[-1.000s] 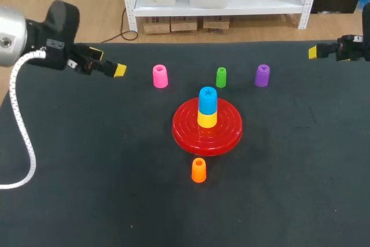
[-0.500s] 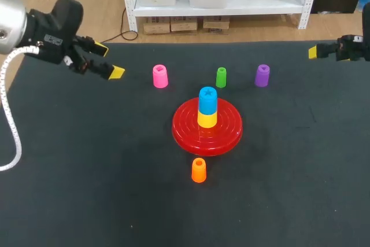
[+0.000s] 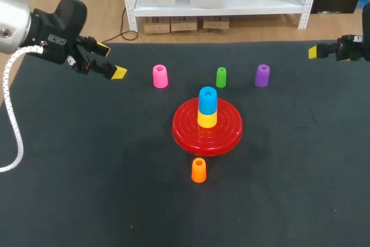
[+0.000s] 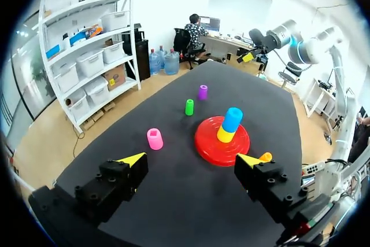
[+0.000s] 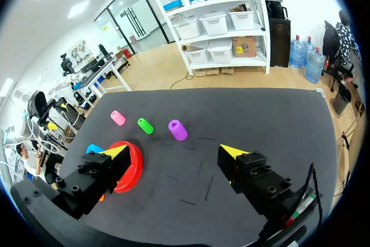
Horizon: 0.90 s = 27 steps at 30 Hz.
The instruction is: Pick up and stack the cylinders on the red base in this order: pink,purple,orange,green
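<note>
My left gripper [image 3: 111, 59] wide open, empty, left of pink cylinder [image 3: 160, 76]; off-centre approach could knock it over.

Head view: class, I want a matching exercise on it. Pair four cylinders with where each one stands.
Column A
1. pink cylinder
2. orange cylinder
3. blue cylinder
4. purple cylinder

Column B
a. on top of the yellow cylinder
b. alone on the table, on the robot's side of the red base
c. right of the green cylinder
d. left of the green cylinder, nearest the left pincer

Pairs: 1-d, 2-b, 3-a, 4-c
</note>
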{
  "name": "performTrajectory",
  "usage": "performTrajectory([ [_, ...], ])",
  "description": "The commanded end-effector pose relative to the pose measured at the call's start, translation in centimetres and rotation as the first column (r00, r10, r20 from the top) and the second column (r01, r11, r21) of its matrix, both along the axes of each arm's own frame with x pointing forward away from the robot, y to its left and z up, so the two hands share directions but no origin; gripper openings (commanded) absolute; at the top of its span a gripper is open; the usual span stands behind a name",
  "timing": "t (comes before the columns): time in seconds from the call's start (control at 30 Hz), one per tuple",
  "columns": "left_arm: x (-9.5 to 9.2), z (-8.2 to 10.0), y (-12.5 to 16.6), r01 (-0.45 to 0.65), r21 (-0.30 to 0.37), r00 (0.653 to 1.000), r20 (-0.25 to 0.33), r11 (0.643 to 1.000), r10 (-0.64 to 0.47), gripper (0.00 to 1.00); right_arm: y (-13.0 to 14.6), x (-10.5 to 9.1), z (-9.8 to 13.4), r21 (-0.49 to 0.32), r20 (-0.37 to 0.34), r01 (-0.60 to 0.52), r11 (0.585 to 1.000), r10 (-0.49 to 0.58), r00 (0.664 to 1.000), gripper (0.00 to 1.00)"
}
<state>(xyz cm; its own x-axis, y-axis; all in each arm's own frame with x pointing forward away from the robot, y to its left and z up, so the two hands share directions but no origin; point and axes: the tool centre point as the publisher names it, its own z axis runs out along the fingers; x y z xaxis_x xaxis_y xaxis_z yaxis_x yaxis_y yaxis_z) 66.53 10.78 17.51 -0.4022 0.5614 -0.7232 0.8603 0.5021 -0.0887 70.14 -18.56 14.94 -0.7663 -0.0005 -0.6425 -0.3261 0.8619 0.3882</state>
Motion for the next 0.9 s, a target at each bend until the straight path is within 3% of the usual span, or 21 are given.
performTrajectory([
  [0.03,0.0,-0.1,0.0,0.001,-0.002,1.0,0.001,1.0,-0.001,1.0,0.0,0.0,0.0,-0.002,0.0,0.001,1.0,-0.001,1.0,1.0],
  [0.27,0.0,-0.1,0.0,0.001,-0.002,1.0,0.001,1.0,-0.001,1.0,0.0,0.0,0.0,-0.002,0.0,0.001,1.0,-0.001,1.0,1.0],
  [0.43,0.0,-0.1,0.0,0.001,-0.002,1.0,0.001,1.0,-0.001,1.0,9.0,6.4,2.6,-0.146,-0.034,-0.162,0.976,0.159,0.987,1.0],
  [0.5,0.0,-0.1,0.0,0.001,-0.002,1.0,0.001,1.0,-0.001,1.0,13.7,8.5,2.8,-0.291,-0.084,-0.23,0.929,0.215,0.973,1.0],
  [0.57,0.0,-0.1,0.0,0.001,-0.002,1.0,0.001,1.0,-0.001,1.0,18.2,9.9,2.7,-0.381,-0.165,-0.312,0.871,0.268,0.949,1.0],
  [0.6,0.0,-0.1,0.0,0.001,-0.002,1.0,0.001,1.0,-0.001,1.0,20.2,10.3,2.6,-0.424,-0.173,-0.338,0.84,0.291,0.941,1.0],
  [0.7,0.0,-0.1,0.0,0.001,-0.002,1.0,0.001,1.0,-0.001,1.0,25.9,11.2,2.2,-0.502,-0.206,-0.429,0.751,0.379,0.902,1.0],
  [0.77,0.0,-0.1,0.0,0.001,-0.002,1.0,0.001,1.0,-0.001,1.0,29.0,11.4,1.6,-0.526,-0.232,-0.471,0.708,0.414,0.88,1.0],
  [0.9,0.0,-0.1,0.0,0.001,-0.002,1.0,0.001,1.0,-0.001,1.0,34.3,11.9,-0.8,-0.584,-0.314,-0.569,0.579,0.485,0.816,1.0],
])
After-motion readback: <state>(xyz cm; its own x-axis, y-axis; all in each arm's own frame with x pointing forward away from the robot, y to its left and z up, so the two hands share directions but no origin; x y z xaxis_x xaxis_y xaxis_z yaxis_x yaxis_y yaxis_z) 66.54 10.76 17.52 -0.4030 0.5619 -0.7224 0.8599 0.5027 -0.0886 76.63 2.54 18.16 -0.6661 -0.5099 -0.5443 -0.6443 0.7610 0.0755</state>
